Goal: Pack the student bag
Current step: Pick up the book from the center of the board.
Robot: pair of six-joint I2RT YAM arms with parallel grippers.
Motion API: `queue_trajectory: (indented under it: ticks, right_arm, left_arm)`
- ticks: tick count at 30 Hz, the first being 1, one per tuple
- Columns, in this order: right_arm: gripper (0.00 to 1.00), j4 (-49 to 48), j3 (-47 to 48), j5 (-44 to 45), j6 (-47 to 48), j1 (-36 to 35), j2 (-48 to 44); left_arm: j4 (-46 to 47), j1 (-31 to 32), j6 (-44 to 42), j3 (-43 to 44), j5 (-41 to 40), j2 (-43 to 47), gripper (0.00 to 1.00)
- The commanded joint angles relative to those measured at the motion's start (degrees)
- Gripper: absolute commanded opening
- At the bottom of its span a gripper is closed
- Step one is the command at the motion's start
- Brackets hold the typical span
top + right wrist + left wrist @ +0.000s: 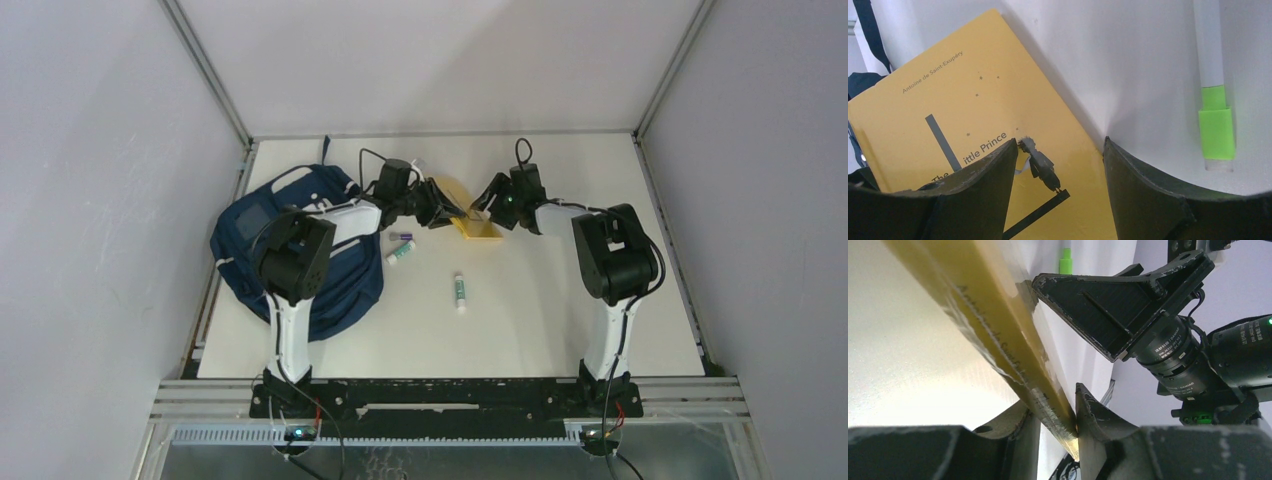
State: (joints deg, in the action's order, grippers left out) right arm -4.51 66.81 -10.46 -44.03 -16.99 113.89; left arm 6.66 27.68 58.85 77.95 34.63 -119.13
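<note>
The student bag (300, 255), a navy-blue backpack, lies at the table's left. A yellow book (473, 220), "The Little Prince", sits at mid-table with one side tilted up. My left gripper (440, 208) is shut on the book's edge; in the left wrist view the book's spine (998, 335) runs down between my left gripper's (1053, 401) jaws. My right gripper (488, 203) is open and empty just right of the book. In the right wrist view my right gripper (1059, 142) hovers over the book's cover (973, 100), apart from it. My right gripper also shows in the left wrist view (1108, 310).
A marker with a green cap (460, 291) lies right of the book and shows in the right wrist view (1215, 100). A white tube with a green label (400, 253) and a small purple marker (402, 237) lie next to the bag. Metal frame rails edge the table.
</note>
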Motion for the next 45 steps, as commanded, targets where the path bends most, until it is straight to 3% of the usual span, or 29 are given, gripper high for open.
queue_trajectory:
  ticks: [1, 7, 10, 13, 15, 20, 29, 35, 40, 45]
  right_arm:
    - [0.72, 1.54, -1.78, -5.37, -2.09, -5.62, 0.09]
    - [0.72, 0.86, -3.24, -4.81, -2.70, -5.62, -0.53]
    - [0.72, 0.73, -3.63, -4.66, -2.62, -5.58, -0.94]
    - [0.72, 0.88, -3.64, -4.58, -2.53, -5.55, -0.95]
    - [0.72, 1.10, -3.62, -4.37, -2.43, -5.57, -1.01]
    - [0.72, 2.05, -6.08, -1.89, -1.63, -4.98, -5.09]
    - [0.87, 5.72, -17.63, 4.32, 0.59, -0.33, -29.27]
    - [0.92, 7.29, -22.42, -0.93, -1.32, 1.97, -40.46]
    - [0.99, -5.68, -33.75, -12.30, -11.48, 6.18, -50.39]
    - [1.00, -22.53, -40.76, -18.16, -21.55, 6.25, -53.79]
  left_arm:
    - [10.42, 2.11, 4.26, -0.76, 0.37, 2.67, 0.34]
    - [10.29, 2.03, 4.97, -1.11, -0.07, 2.11, 0.51]
    - [10.28, 2.00, 5.55, -1.14, -0.01, 1.72, 0.53]
    - [10.30, 1.95, 5.98, -1.27, -0.44, 1.61, 0.49]
    - [9.92, 1.89, 6.00, -1.54, -0.73, 1.88, 0.39]
    - [7.73, 1.47, 4.60, -2.45, -0.64, 3.28, 0.01]
    - [4.94, 1.24, -2.80, -3.06, 4.21, 7.69, 0.00]
    - [13.07, 1.15, -4.05, -5.39, 6.64, 13.72, 0.00]
    - [22.42, 1.15, -3.04, -9.56, 6.45, 19.98, 0.00]
    - [39.90, 1.20, 6.21, -15.34, 3.46, 22.49, 0.00]
